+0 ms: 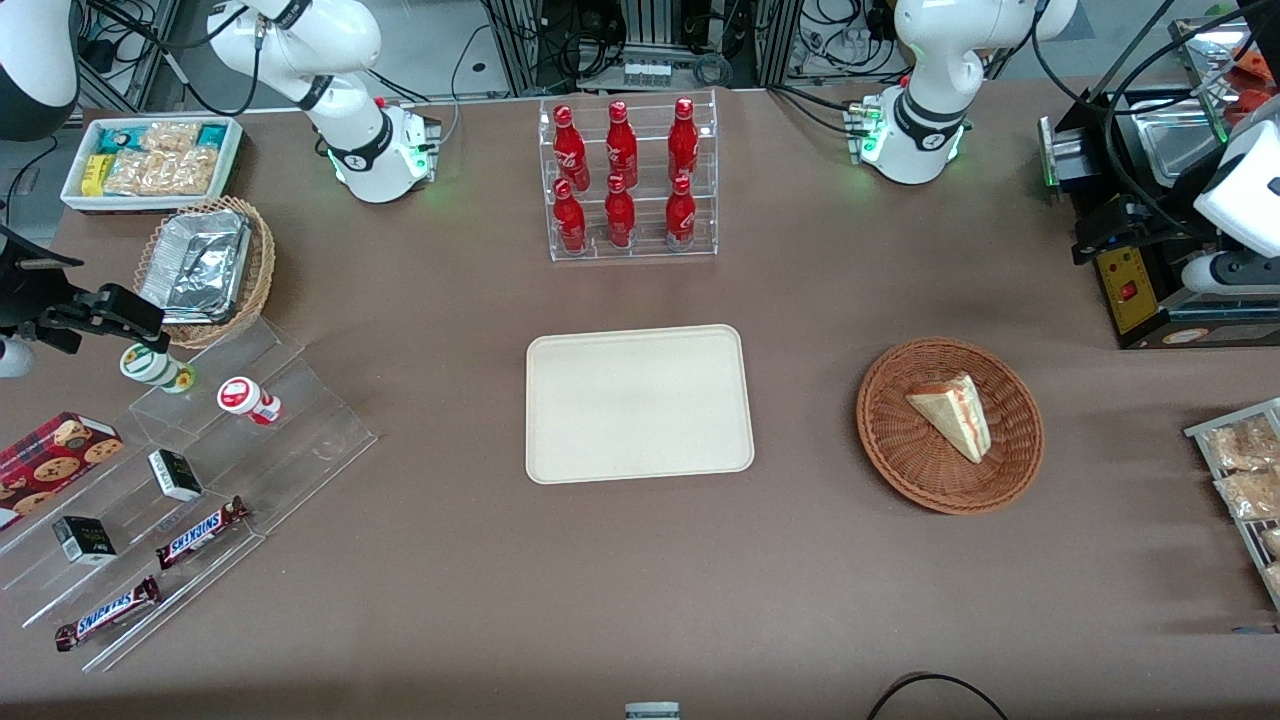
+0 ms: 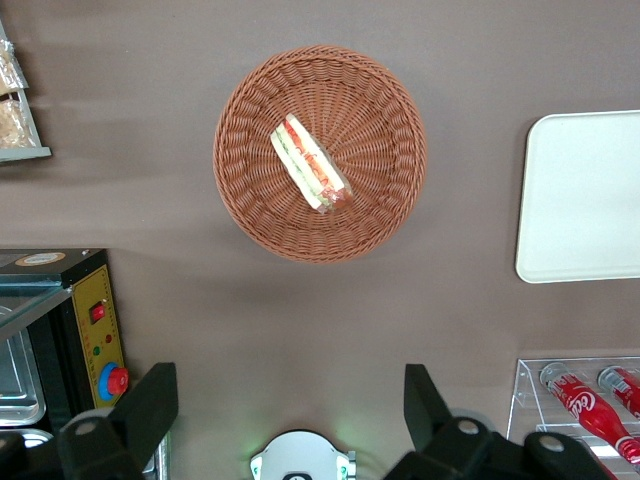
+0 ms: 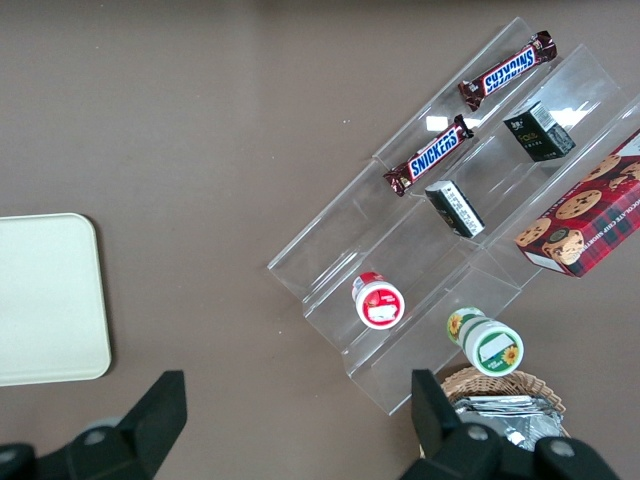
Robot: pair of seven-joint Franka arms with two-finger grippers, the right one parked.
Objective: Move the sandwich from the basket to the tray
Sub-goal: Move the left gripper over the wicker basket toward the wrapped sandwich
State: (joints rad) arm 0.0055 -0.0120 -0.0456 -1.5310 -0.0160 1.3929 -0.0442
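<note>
The sandwich, a wrapped pale wedge with red and green filling on its edge, lies in the round reddish-brown basket. The beige tray lies flat at the table's middle, beside the basket and bare. My gripper hangs high at the working arm's end of the table, farther from the front camera than the basket and well apart from it. Its fingers stand wide open with nothing between them.
A clear rack of red bottles stands farther from the front camera than the tray. A black machine with a yellow panel sits under my gripper. A rack of snack packets lies beside the basket. Stepped acrylic shelves hold snacks toward the parked arm's end.
</note>
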